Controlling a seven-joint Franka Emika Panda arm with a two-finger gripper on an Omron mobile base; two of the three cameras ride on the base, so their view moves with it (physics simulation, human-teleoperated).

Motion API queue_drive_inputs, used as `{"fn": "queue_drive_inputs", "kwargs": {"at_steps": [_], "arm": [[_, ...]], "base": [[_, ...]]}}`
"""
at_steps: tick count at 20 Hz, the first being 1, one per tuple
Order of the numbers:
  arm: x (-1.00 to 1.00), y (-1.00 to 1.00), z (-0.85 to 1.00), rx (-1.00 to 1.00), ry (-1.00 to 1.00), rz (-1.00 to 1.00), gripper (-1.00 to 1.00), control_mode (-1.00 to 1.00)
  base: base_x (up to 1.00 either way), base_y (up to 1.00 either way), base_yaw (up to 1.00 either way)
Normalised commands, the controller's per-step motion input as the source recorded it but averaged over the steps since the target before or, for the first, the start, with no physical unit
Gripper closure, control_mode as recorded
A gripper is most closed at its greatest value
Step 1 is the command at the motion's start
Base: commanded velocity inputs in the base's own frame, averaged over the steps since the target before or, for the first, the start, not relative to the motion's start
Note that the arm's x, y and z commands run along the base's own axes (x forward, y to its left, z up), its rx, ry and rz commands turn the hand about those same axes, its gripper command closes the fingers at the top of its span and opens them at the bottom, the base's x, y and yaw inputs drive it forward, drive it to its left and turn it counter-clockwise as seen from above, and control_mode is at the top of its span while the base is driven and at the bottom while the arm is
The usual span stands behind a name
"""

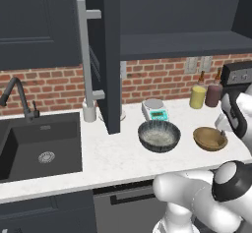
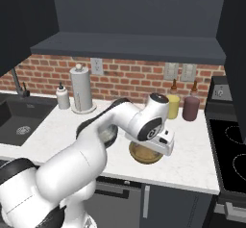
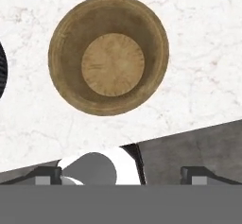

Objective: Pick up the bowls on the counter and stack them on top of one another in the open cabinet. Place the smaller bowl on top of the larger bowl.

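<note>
Two bowls on counter (image 1: 113, 160): smaller bowl (image 3: 108, 55) tan, wooden-looking, sits right of larger bowl (image 1: 159, 135), apart from it. Gripper (image 3: 120, 173) hovers above smaller bowl, jaws spread fully, holding nothing. Judgement: small bowl likely light, rigid, not fragile; smooth sloped wall may slip. Best hold: pinch rim, one finger inside, one outside. Dark ribbed bowl looks heavier, ceramic-like, chip risk. Cabinet (image 1: 110, 55) open above counter, shelf bare.
</note>
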Motion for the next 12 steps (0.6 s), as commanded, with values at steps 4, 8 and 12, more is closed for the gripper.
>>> {"fn": "queue_drive_inputs", "kwargs": {"at_steps": [4,8,12], "arm": [[0.45,-0.28,-0.35,0.03,0.04,0.00,-1.00,-1.00],[0.44,-0.40,-0.22,0.01,0.00,-0.03,-1.00,-1.00],[0.37,-0.49,-0.14,0.10,0.06,-0.02,-1.00,-1.00]], "base": [[0.00,0.00,0.00],[0.00,0.00,0.00],[0.00,0.00,0.00]]}}
